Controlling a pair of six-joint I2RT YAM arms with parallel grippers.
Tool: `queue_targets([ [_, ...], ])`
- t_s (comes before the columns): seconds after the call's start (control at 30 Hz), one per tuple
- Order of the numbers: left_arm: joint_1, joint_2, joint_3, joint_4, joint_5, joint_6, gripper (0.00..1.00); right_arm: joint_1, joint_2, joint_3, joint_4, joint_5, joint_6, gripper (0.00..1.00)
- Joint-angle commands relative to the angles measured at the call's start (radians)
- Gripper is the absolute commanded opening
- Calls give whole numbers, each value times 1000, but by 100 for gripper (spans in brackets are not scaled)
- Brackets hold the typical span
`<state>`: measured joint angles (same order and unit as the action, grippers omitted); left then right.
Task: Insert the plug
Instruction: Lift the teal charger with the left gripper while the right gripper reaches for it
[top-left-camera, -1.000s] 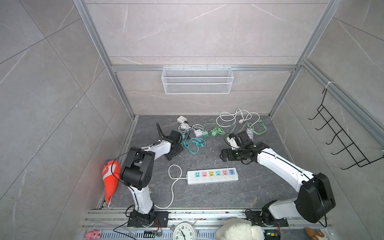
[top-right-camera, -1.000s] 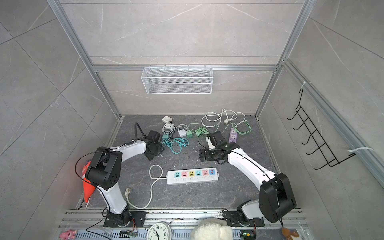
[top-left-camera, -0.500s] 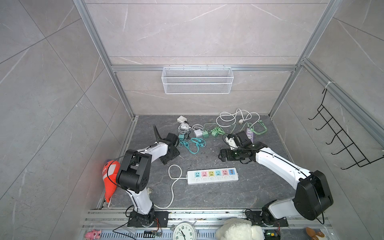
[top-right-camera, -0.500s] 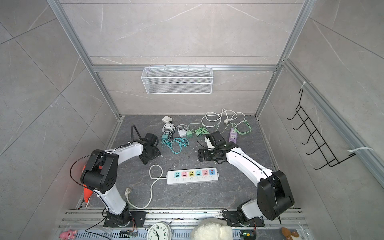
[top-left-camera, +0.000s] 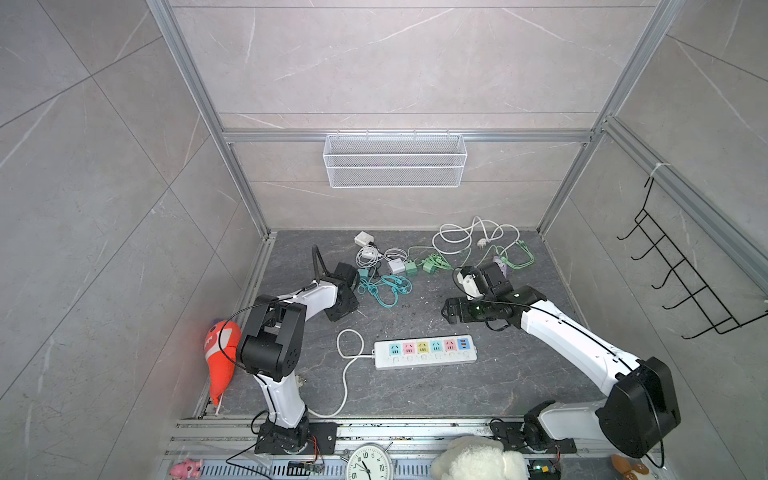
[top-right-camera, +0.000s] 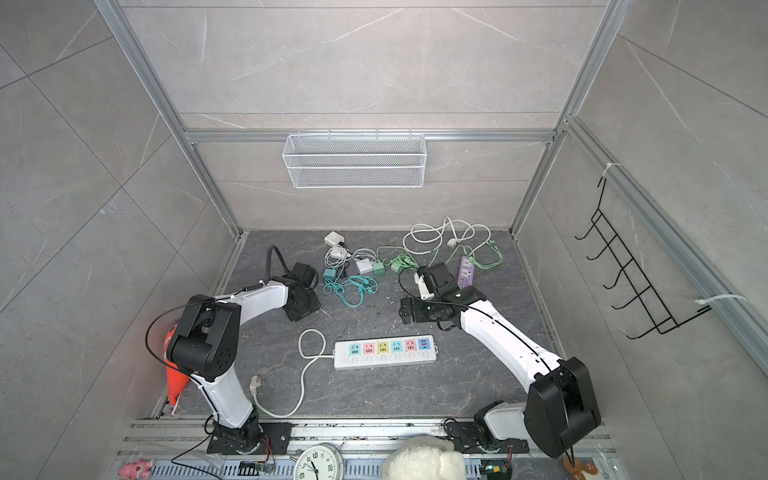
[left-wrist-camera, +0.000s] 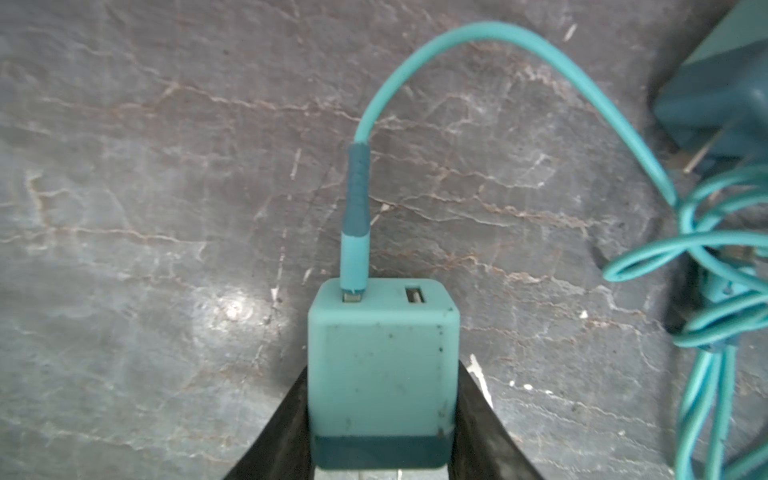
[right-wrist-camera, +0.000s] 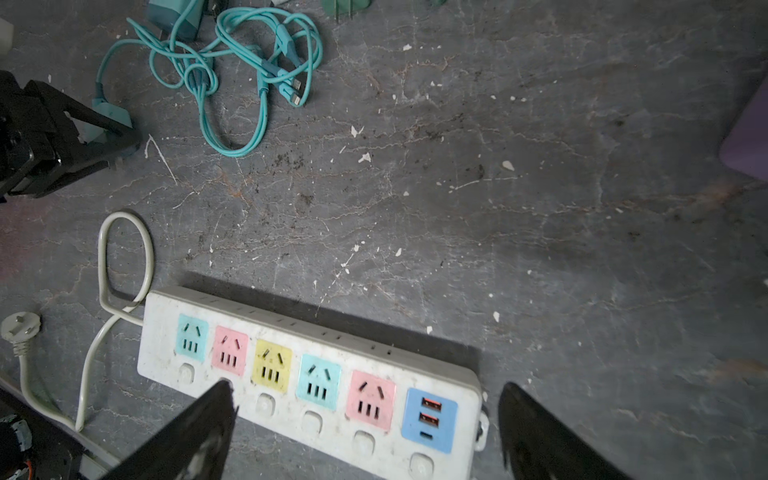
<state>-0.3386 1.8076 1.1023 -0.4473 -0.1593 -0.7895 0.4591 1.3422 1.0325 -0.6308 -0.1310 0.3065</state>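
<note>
The left gripper (left-wrist-camera: 383, 370) clamps the teal charger (left-wrist-camera: 380, 328) by its sides. The power strip (top-left-camera: 424, 354) lies frontward of it, long axis crosswise, nearer the right gripper (right-wrist-camera: 365, 387), whose jaws are spread wide.

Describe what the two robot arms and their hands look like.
Both the left arm and right arm have smooth white shells between bulky black joints. A thin black cable loops off the left arm's big joint; another runs along the right arm. The left hand and right hand are black, with flat fingers tapering to narrow tips.
</note>
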Motion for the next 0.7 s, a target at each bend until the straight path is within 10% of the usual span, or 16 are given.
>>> queue_targets([
  [0.0, -39, -83, 2, 67, 19, 130, 30, 4, -44, -22, -63, 43, 39, 99],
  [0.27, -132, -276, -146, 375, -79, 401, 26, -2, -84, -19, -144, 106, 132, 99],
  [0.67, -166, -285, -393, 1127, 121, 703, 30, -2, -78, 43, -102, -44, 154, 99],
])
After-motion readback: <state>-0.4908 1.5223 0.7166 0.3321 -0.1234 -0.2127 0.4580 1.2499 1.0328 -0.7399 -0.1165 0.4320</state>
